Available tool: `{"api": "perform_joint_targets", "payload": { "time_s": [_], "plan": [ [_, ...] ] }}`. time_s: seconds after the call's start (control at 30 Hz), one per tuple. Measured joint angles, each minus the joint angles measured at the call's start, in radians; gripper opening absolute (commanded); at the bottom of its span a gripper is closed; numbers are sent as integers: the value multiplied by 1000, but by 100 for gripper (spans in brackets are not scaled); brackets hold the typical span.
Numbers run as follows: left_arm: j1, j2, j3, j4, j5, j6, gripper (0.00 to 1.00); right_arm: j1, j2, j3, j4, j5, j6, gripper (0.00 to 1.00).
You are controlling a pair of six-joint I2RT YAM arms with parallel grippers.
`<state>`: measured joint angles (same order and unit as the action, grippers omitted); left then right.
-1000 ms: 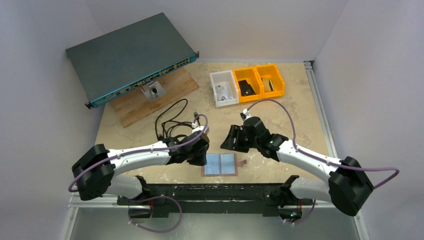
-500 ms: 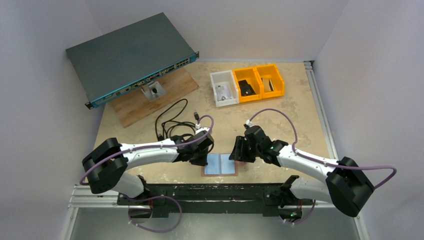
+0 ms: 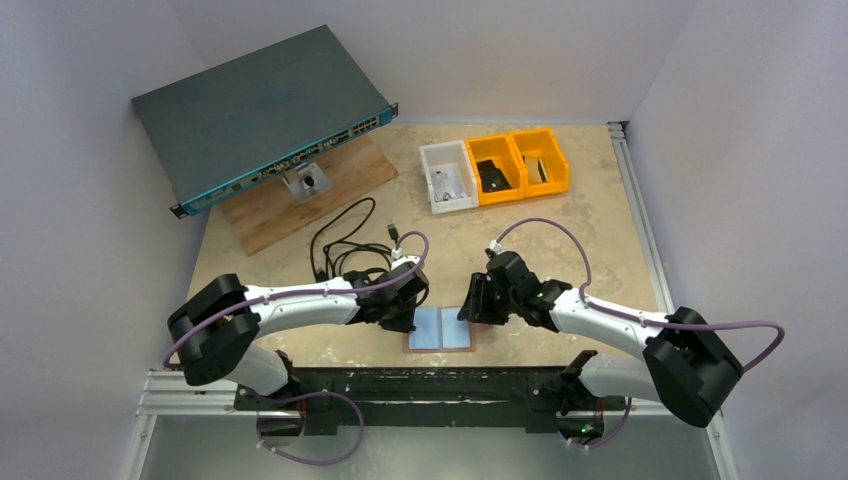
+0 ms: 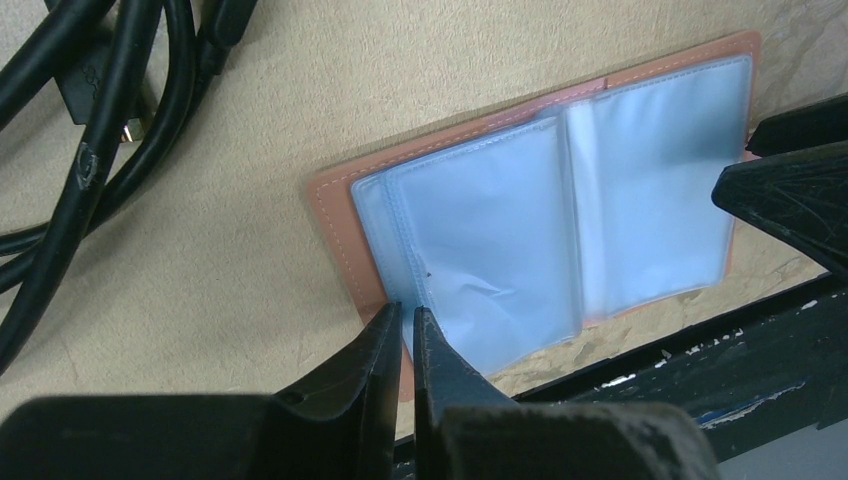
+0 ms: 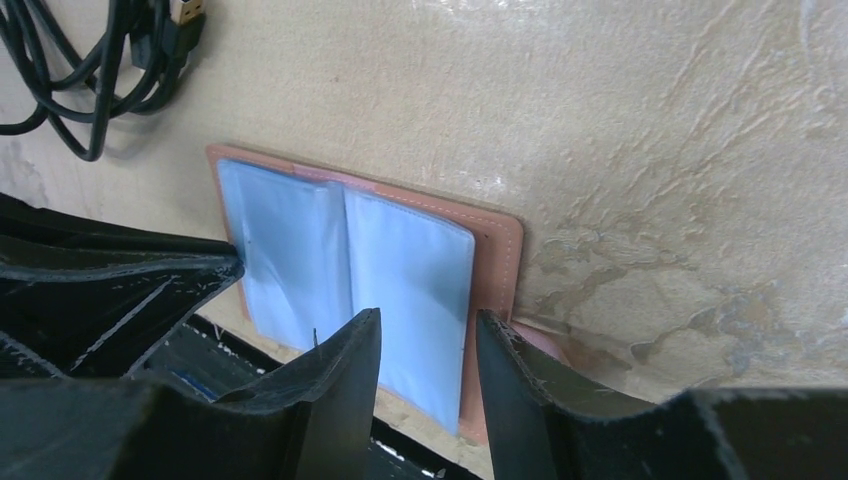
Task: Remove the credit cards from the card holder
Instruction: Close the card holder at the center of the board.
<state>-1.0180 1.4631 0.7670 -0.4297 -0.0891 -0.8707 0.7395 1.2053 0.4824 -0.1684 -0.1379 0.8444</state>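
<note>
The card holder lies open and flat near the table's front edge, with a pink-brown rim and pale blue clear pockets. It also shows in the left wrist view and the right wrist view. No credit card can be told apart inside the cloudy pockets. My left gripper is shut, its tips at the left edge of the left pocket. My right gripper is open, its jaws straddling the right pocket's outer part and rim. The snap tab is mostly hidden under it.
A tangle of black cables lies just behind the left gripper. A wooden board with a network switch is at the back left. A white bin and orange bins stand at the back. A black rail runs along the near edge.
My right gripper has come down and left onto the holder's right edge, covering the snap tab. My left gripper has shifted slightly right to the holder's left edge. The holder has not moved.
</note>
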Motion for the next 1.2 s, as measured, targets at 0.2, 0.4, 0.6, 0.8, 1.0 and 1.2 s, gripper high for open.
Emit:
{"api": "perform_joint_targets", "payload": {
  "time_s": [0.2,0.4,0.6,0.8,1.0,1.2],
  "plan": [
    [0,6,0,3,0,0,7,0,13,0,33,-29,0,38],
    [0,10,0,3,2,0,6,1,43,-6,50,-39,0,37],
    [0,10,0,3,4,0,6,1,45,-7,49,-37,0,36],
    [0,10,0,3,5,0,5,12,63,-7,71,-53,1,28],
    [0,11,0,3,8,0,4,43,98,-6,108,-91,4,22],
    [0,13,0,3,8,0,4,53,107,0,123,-118,9,22]
  ]
}}
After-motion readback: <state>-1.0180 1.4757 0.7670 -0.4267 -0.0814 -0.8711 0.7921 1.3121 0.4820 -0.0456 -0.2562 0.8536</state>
